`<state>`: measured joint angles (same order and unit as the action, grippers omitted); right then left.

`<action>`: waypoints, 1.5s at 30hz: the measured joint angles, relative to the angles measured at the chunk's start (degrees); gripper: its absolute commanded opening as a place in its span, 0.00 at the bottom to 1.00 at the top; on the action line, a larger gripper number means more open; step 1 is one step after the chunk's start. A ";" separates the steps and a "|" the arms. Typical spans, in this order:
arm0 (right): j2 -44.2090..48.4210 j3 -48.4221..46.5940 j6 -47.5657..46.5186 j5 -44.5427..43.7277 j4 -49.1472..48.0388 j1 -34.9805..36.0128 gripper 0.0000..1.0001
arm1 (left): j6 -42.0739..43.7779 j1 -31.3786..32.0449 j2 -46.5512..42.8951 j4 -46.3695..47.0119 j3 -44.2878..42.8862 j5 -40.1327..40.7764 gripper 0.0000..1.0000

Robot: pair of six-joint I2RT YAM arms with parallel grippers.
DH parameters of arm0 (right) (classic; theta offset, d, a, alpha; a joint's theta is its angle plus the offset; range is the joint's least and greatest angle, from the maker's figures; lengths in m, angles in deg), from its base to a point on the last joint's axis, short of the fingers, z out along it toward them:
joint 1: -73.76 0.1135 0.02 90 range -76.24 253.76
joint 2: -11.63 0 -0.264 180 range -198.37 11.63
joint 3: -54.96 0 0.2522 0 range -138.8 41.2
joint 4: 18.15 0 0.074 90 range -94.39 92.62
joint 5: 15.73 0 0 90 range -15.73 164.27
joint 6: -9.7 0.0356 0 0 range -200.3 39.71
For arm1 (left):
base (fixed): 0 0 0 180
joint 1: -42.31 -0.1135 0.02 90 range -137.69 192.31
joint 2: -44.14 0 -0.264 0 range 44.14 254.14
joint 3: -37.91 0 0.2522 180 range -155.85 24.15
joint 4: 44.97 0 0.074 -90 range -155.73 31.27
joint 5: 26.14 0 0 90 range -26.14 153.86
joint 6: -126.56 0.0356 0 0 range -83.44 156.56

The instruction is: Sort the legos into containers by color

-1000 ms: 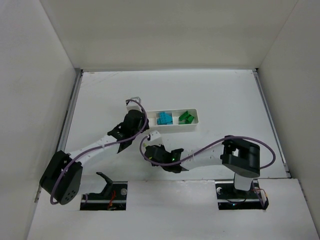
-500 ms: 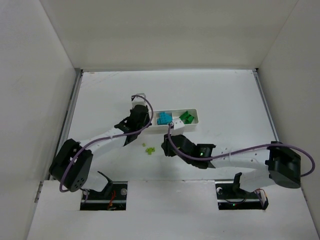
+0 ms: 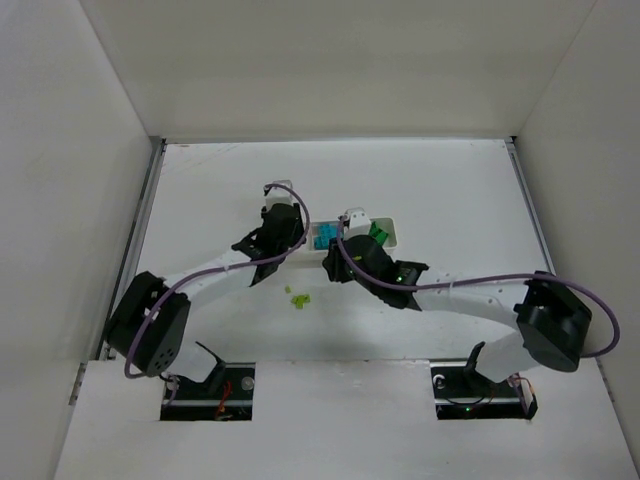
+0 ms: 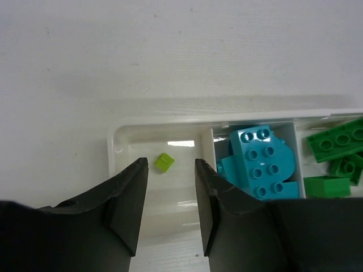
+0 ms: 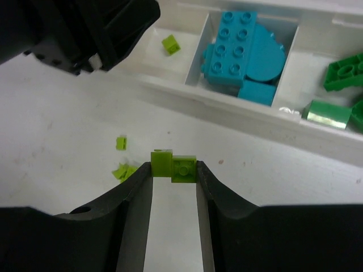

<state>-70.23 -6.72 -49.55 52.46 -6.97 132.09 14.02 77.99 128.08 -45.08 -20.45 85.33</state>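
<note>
The white tray (image 4: 115,139) has three containers. One small yellow-green lego (image 4: 164,162) lies in its left container, cyan legos (image 4: 258,164) fill the middle and dark green legos (image 4: 334,153) the right. My left gripper (image 4: 171,170) hangs open over the left container's near edge with nothing between its fingers. My right gripper (image 5: 174,168) is shut on two joined yellow-green legos (image 5: 182,169), above the table just short of the tray (image 5: 238,105). In the top view both grippers, left (image 3: 285,232) and right (image 3: 350,252), crowd the tray's left half.
A few loose yellow-green legos (image 3: 297,297) lie on the table in front of the tray; they show as legos (image 5: 121,169) at the left of the right wrist view. The left arm's black wrist (image 5: 85,28) sits close above the right gripper's path. White walls enclose the table.
My left gripper moved up to the tray, opened, and a yellow-green lego now lies in the left container. My right arm swung from the near table toward the tray, still gripping its legos.
</note>
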 measured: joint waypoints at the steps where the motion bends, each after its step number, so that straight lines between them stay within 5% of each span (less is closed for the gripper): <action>1: -1.11 -1.11 -0.37 0.50 -0.24 -0.57 0.35 | -0.02 0.00 -1.18 -0.13 0.04 0.00 0.37; 11: -16.06 -16.44 -3.34 4.24 -2.36 -3.23 0.36 | -4.31 -1.16 -28.70 -1.99 9.11 1.14 0.35; 21: -26.69 -26.60 -5.31 5.14 -2.05 -3.56 0.46 | -10.88 -4.37 -42.36 -18.82 20.92 1.14 0.37; 32: -27.36 -28.02 -6.16 4.63 -1.95 -4.13 0.56 | -15.65 5.01 -35.15 -21.46 22.40 -0.02 0.41; 39: -21.44 -22.12 -5.90 4.39 -2.29 -4.74 0.35 | -16.46 7.87 -27.26 -17.14 22.32 0.24 0.41; 45: -9.42 -10.69 -4.79 4.00 -4.02 -5.11 0.34 | -16.37 8.81 -19.58 -13.25 20.87 1.27 0.36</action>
<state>-79.65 -17.41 -54.34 56.46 -11.00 126.98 -2.35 86.80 108.50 -58.33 0.43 86.60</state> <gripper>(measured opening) 0.338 0.369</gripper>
